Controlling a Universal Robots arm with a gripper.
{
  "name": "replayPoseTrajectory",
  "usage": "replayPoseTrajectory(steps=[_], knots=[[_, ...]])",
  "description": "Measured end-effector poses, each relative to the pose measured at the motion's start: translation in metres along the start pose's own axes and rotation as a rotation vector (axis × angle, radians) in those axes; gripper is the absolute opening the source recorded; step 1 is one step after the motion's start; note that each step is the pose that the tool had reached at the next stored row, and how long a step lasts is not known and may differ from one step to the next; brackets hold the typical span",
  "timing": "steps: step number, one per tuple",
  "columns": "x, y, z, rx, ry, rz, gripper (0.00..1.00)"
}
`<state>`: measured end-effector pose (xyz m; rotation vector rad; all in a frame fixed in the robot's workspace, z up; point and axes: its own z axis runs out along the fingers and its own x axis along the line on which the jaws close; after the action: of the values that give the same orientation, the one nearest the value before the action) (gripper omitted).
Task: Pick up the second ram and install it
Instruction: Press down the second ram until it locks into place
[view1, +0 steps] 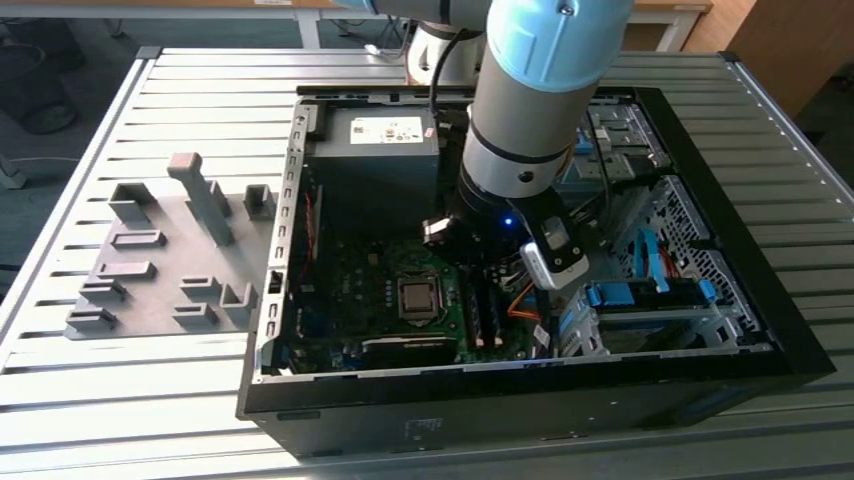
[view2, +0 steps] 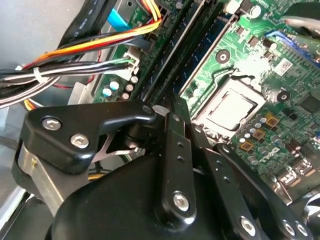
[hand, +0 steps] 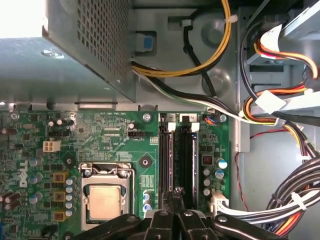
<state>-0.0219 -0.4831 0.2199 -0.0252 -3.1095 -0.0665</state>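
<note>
1. Right now the arm reaches down into the open computer case (view1: 747, 200), which stands on the slatted desk (view1: 200, 80). The grey fixture blocks (view1: 160, 270) lie well apart from the arm, towards the exterior view's left.
2. In the first wrist view the pincer (hand: 175, 192) hangs just over the two long memory slots (hand: 167, 160) on the green motherboard (hand: 115, 125), beside the processor socket (hand: 104, 200). Its tips look pressed together into one narrow point.
3. No board juts out past those tips. The second ram I cannot tell apart from the dark slots, so I judge it sits in or on one of them rather than in the grip.
4. By my reading, the step in hand is the install itself, late in the task: pressing or checking the stick at the slot.
5. A next move here calls for staying square over the slot, pushing straight down and evenly, and keeping clear of the cable bundle (hand: 280, 200) close by.
</note>
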Motion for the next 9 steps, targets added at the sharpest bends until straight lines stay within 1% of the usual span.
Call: replayPoseTrajectory(steps=[2,4,9], knots=[[0.0004,-0.0002,-0.0077,0.0037,0.0010,0.000,0.11],[0.0005,0.0000,-0.0132,0.0036,0.0009,0.000,0.11],[0.0006,0.0001,-0.0140,0.0034,0.0009,0.000,0.11]])
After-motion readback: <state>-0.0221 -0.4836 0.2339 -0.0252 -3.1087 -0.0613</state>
